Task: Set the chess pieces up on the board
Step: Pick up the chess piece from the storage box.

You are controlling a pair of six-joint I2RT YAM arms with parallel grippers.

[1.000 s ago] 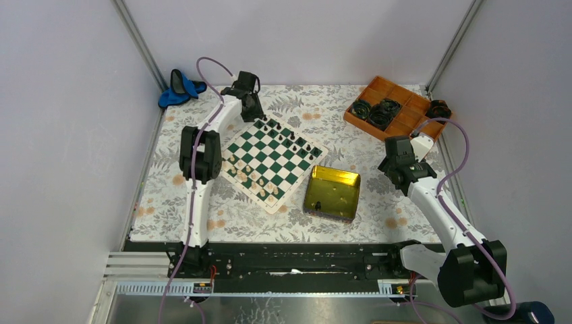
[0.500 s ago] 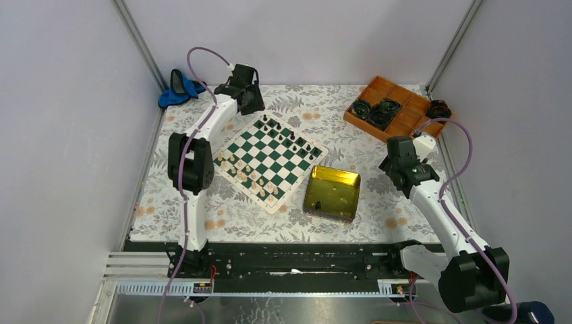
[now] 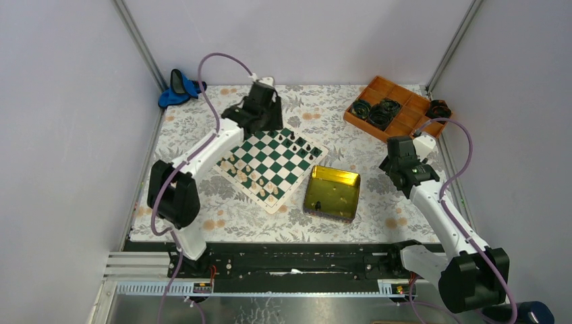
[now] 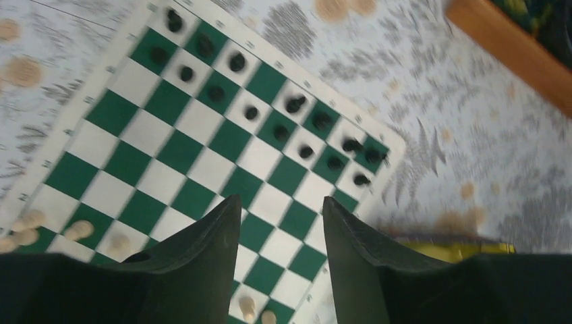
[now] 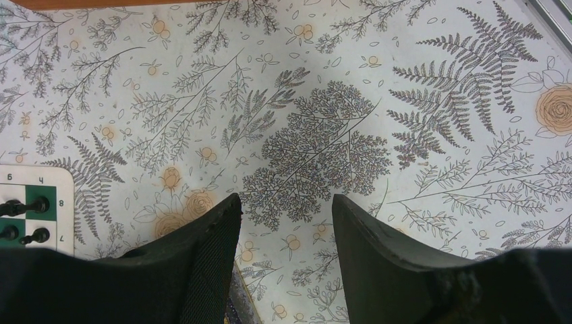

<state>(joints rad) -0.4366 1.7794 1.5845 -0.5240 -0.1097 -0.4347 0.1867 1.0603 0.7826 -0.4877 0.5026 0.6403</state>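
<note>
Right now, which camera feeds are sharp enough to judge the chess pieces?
Left wrist view: motion-blurred, the black pieces and cream pieces smear on the board. Right wrist view: crisp, the tablecloth print sharp. Top view: evenly lit and in focus, the pieces tiny, mild sheen on the yellow tin tray.

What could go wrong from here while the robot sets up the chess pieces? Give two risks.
1. The left tool hangs open above the board, where black chess pieces stand crowded; lowering could topple neighbours.
2. The left forearm crosses beside the cream chess pieces; a swing might sweep them.
</note>
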